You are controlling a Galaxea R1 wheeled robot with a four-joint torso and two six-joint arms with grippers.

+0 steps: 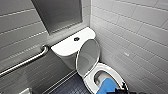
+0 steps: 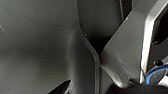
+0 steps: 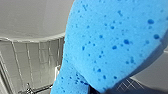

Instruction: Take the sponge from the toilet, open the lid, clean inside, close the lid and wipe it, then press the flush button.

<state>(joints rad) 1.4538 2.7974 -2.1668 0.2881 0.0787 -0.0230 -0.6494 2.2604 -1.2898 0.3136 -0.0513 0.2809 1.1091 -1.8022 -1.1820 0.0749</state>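
The white toilet (image 1: 105,72) stands in a tiled corner with its lid (image 1: 88,57) raised and leaning back against the tank. The round dark flush button (image 1: 76,39) sits in the middle of the flat tank top. Over the open bowl at the bottom of the head view hangs the bright blue sponge (image 1: 108,85), with my right gripper (image 1: 120,88) shut on it from the right. In the right wrist view the sponge (image 3: 112,42) looms very close, with white ceramic (image 3: 30,22) behind it. My left gripper is open and holds nothing.
A metal grab bar (image 1: 25,62) runs along the grey tiled wall left of the tank. A dark framed panel (image 1: 58,13) hangs above the tank. Pale tiles (image 1: 135,32) close the right side. Dark tiled floor (image 1: 70,86) lies left of the bowl.
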